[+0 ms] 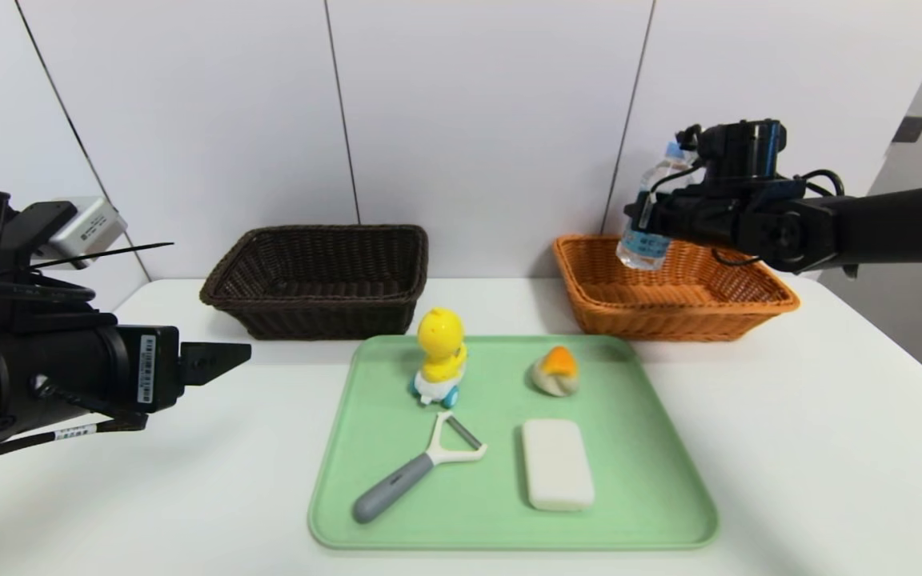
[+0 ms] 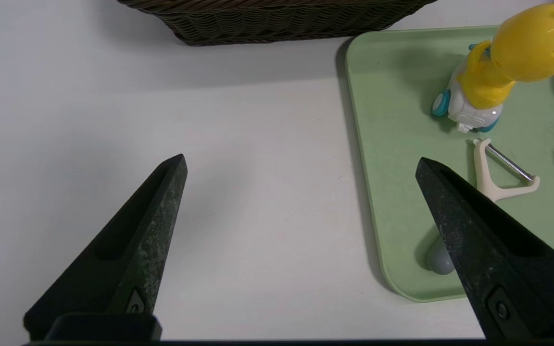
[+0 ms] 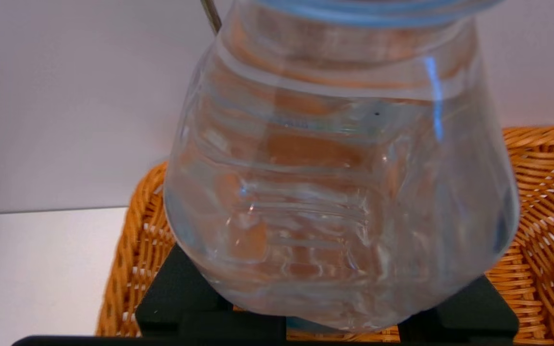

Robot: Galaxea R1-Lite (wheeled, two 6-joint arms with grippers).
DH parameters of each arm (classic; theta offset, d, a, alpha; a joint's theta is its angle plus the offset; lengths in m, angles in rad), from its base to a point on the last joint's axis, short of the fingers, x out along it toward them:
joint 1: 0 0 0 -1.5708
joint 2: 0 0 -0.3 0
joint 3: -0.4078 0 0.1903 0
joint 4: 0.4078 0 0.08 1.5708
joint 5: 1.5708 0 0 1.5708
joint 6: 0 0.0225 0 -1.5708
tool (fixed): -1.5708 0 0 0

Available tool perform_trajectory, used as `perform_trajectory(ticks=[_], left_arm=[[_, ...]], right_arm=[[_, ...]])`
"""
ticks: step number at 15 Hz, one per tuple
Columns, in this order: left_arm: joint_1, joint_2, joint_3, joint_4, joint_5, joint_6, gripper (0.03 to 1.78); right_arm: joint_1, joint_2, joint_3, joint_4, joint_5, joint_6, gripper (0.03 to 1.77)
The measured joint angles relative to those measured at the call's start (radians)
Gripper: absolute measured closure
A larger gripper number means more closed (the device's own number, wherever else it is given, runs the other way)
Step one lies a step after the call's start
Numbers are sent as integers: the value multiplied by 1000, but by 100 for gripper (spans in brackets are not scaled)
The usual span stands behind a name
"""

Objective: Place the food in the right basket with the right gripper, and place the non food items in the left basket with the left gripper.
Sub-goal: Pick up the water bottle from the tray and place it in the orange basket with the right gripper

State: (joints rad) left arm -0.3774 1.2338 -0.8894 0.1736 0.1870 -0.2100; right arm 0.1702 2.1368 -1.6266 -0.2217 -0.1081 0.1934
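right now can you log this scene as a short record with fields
right end effector: shut on clear water bottle, above orange-tan wicker basket
left end effector: open, empty, over white table beside green tray
dark brown wicker basket: nothing seen inside
on tray: yellow duck toy, orange-topped bun, white grey-handled peeler, white rounded bar

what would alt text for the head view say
The right gripper holds a water bottle over the orange basket. The open left gripper waits left of a green tray holding a duck toy, bun, peeler and white bar.
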Motion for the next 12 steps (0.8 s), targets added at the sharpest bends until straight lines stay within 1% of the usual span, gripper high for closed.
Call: perform_trajectory(ticks=[4, 10, 11, 12], left_arm=[[0, -10, 3, 2, 0, -4, 12], [0, -15, 5, 3, 0, -5, 12], [0, -15, 5, 3, 0, -5, 12], [0, -15, 6, 3, 0, -6, 12]], right_arm=[[-4, 57, -6, 0, 3, 2, 95], [-9, 85, -2, 0, 5, -3, 95], [-10, 88, -2, 1, 5, -6, 90], [-10, 90, -2, -1, 5, -7, 80]])
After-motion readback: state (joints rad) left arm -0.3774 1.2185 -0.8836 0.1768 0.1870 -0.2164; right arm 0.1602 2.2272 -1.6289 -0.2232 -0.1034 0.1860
